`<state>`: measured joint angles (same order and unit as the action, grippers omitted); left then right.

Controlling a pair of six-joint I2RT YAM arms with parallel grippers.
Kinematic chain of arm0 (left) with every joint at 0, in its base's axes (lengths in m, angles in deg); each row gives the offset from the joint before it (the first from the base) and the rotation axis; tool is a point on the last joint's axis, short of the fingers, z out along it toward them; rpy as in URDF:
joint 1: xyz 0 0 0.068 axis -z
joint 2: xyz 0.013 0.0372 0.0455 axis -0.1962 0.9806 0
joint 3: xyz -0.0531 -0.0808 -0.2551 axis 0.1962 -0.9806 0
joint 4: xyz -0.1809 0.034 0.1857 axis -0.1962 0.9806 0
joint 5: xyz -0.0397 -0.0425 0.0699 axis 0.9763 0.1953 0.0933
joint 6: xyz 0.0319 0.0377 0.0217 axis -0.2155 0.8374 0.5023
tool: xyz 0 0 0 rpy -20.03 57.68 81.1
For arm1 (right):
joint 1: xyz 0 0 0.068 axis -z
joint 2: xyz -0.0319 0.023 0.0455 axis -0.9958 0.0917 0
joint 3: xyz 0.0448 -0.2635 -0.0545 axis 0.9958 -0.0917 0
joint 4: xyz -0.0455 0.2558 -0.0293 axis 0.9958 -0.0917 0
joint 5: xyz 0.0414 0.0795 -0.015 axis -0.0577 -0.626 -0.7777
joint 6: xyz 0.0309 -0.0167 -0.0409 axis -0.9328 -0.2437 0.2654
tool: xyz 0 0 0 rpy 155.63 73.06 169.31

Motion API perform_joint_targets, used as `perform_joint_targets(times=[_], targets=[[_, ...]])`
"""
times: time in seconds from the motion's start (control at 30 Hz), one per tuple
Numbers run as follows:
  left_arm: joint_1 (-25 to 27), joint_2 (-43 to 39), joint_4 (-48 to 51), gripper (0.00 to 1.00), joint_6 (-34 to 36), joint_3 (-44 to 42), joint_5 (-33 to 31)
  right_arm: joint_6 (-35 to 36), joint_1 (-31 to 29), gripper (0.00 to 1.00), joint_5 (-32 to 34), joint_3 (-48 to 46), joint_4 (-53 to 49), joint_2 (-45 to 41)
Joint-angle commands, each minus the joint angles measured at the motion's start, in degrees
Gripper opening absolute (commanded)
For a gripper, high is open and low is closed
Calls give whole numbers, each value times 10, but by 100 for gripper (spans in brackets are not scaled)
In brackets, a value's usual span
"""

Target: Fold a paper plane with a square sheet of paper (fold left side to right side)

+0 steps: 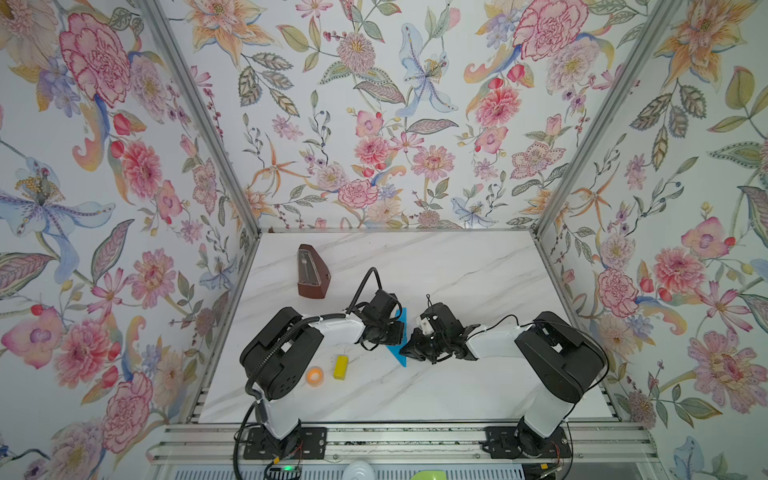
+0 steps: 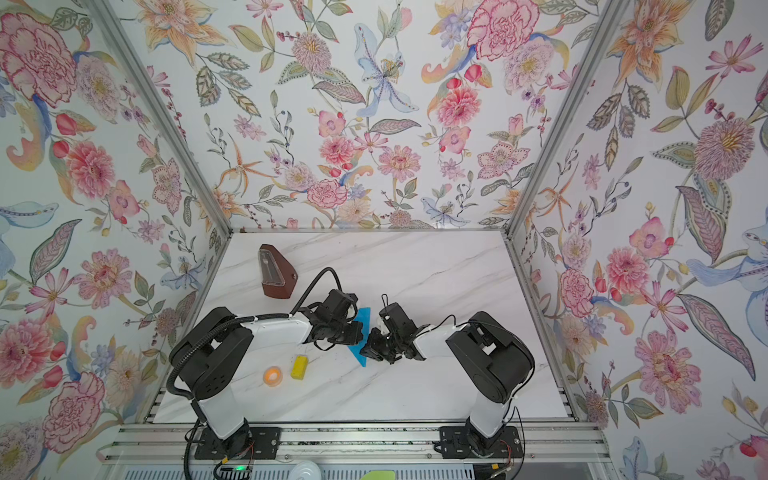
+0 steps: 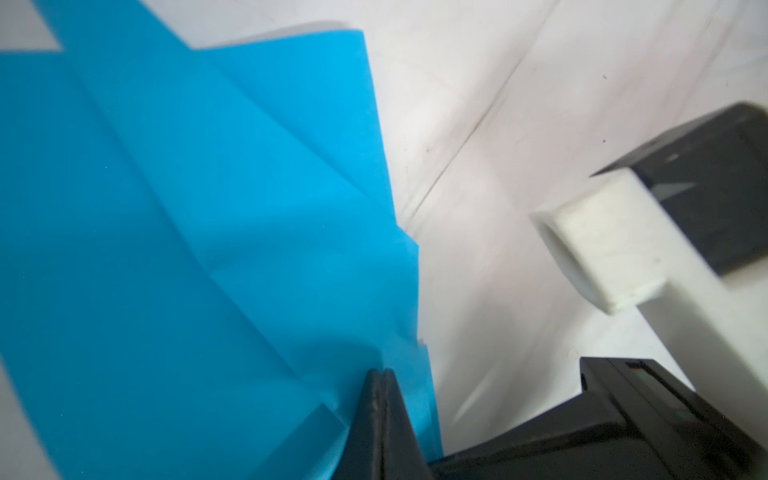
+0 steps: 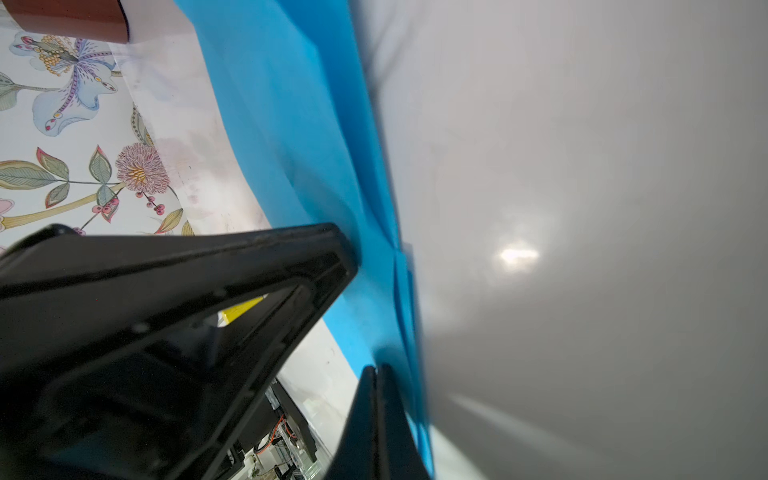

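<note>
White marble table (image 1: 457, 266): bright blue creased paper plane (image 1: 398, 356) lies at centre in both top views, between 2 arms. Left tool (image 3: 380, 374), right tool (image 4: 376, 370): jaws closed tight, tips at paper, likely pressing crease flat.

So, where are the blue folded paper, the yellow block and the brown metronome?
Blue folded paper (image 3: 166, 249): left wrist view, creased middle.
Yellow block (image 1: 340, 367): in a top view, top face.
Brown metronome (image 1: 308, 266): in a top view, front panel.
</note>
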<state>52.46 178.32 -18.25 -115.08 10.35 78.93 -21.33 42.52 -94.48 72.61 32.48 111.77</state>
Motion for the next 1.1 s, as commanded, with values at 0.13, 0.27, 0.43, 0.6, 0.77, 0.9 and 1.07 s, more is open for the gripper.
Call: perform_joint_targets(times=[0.13,0.27,0.43,0.6,0.77,0.9,1.07], targets=[[-10,13,38,0,1,-18,-35,18,3,0,19,-10,-18,-20],[-10,13,39,0,2,-15,-34,31,2,0,30,-16,-43,0],[-9,1,71,0,34,13,-29,49,1,0,24,-25,-62,23],[-10,-26,138,0,108,65,-16,60,3,0,13,-23,-68,30],[-6,-27,217,3,183,111,7,65,4,0,7,-11,-72,39],[1,-14,253,2,209,131,7,66,4,0,6,-8,-73,42],[6,8,270,0,216,143,-7,66,4,0,8,-9,-74,41]])
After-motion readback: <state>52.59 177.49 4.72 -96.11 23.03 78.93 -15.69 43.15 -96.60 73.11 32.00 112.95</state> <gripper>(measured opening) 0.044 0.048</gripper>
